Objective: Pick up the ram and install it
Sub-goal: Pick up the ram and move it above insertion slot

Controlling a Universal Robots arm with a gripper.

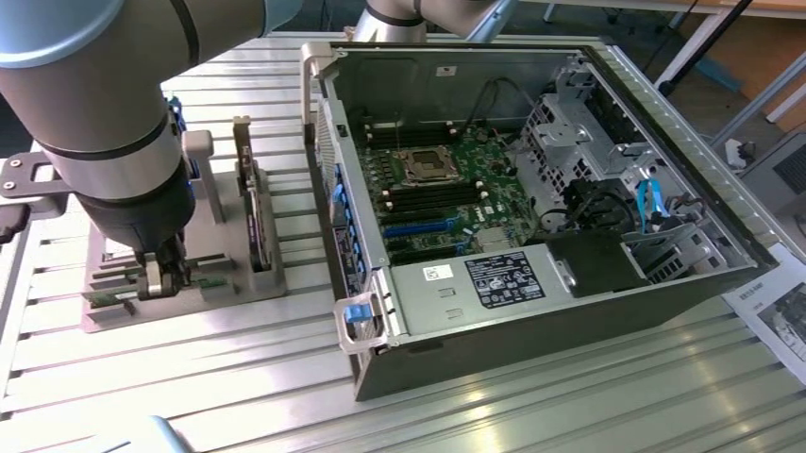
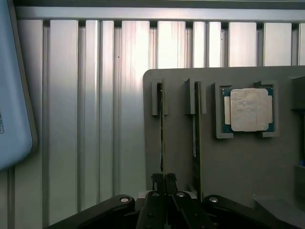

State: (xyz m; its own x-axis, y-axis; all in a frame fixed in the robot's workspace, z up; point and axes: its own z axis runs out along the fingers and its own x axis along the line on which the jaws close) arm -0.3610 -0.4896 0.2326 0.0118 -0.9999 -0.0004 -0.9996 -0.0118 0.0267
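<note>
I see the gripper [image 1: 161,278] down at the gray holder [image 1: 189,304], which lies on the table [image 1: 504,406] on the exterior view's left. The table is made of long aluminium profiles with grooves between them, and the light gives bright bands on it. In the wrist view the fingers [image 2: 157,183] are brought narrow together on the middle of the ram [image 2: 162,129], a thin strip that stands on its edge in a slot of the holder [image 2: 177,143]. The second ram [image 2: 195,138] stands in the slot just beside it, parallel and apart from the fingers. Beyond it the square silver processor [image 2: 248,109] lies flat in its own recess. In the exterior view a dark expansion card [image 1: 252,215] stands upright in the same holder, between the arm and the computer case [image 1: 567,330]. The case lies on its side, open, and the green motherboard [image 1: 441,179] shows inside. A printed sheet [image 1: 775,311] lies at the table's edge on the exterior view's right. Behind the table I see metal legs [image 1: 699,42] and a brown surface; more of the room I cannot tell.
</note>
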